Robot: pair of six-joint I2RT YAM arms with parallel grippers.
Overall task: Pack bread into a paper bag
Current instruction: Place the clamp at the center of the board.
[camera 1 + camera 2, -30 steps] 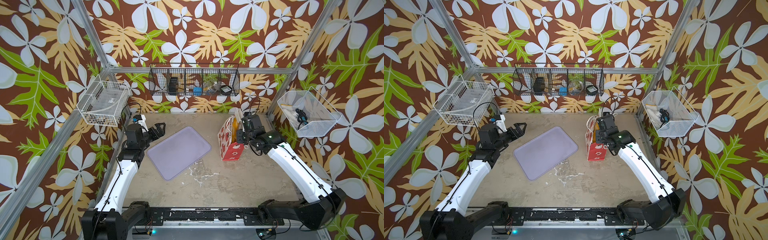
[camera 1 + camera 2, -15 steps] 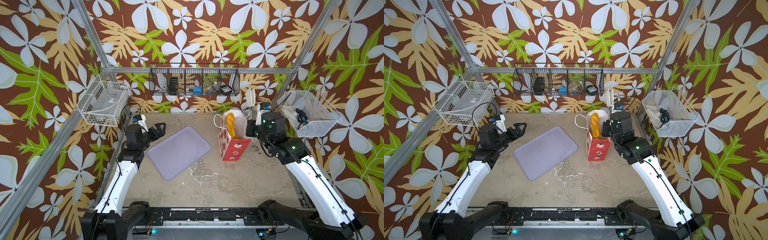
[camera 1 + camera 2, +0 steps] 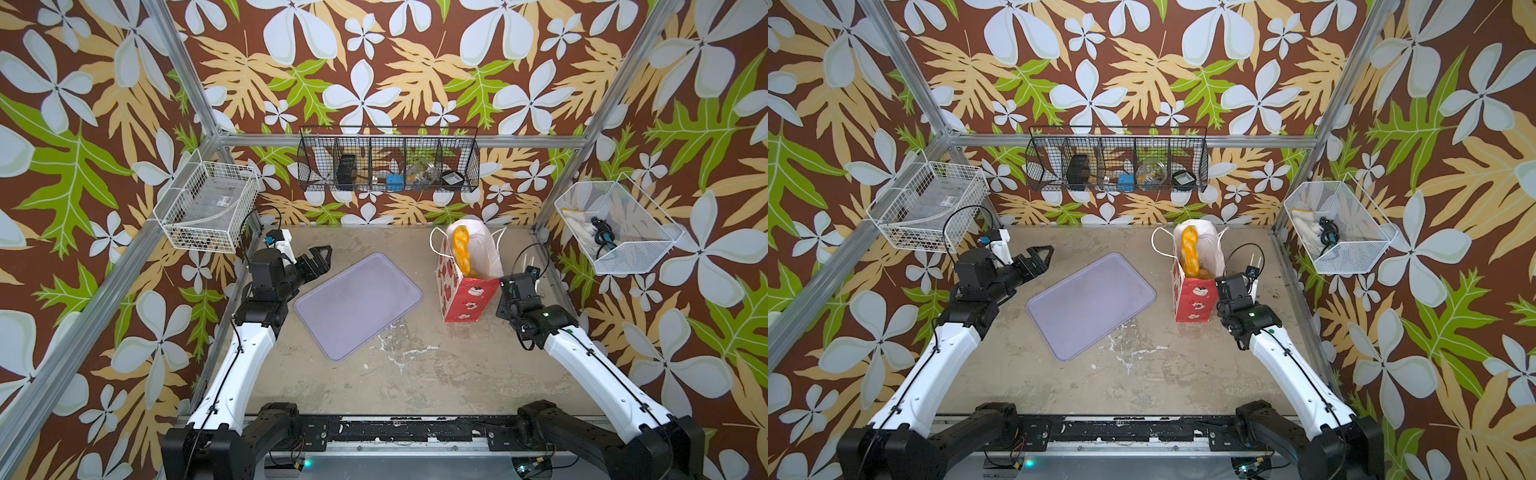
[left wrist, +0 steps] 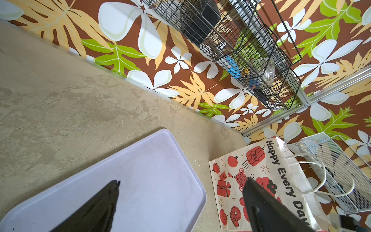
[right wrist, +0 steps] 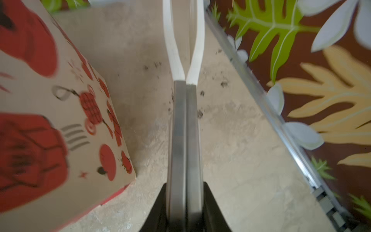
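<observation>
1. See the small red-and-white printed paper bag, upright at centre right in both top views.
2. Note glossy golden-orange bread [image 3: 460, 249] inside, long braid nearly upright, below the rim.
3. Find the right gripper [image 5: 184, 185] just right of the bag, clamped on grey tongs with white tips [image 5: 183, 120]; nearer arm.
4. Find the left gripper [image 4: 183, 180] at centre left, spread wide, empty, beside a flat lavender tray [image 3: 357, 303].
</observation>
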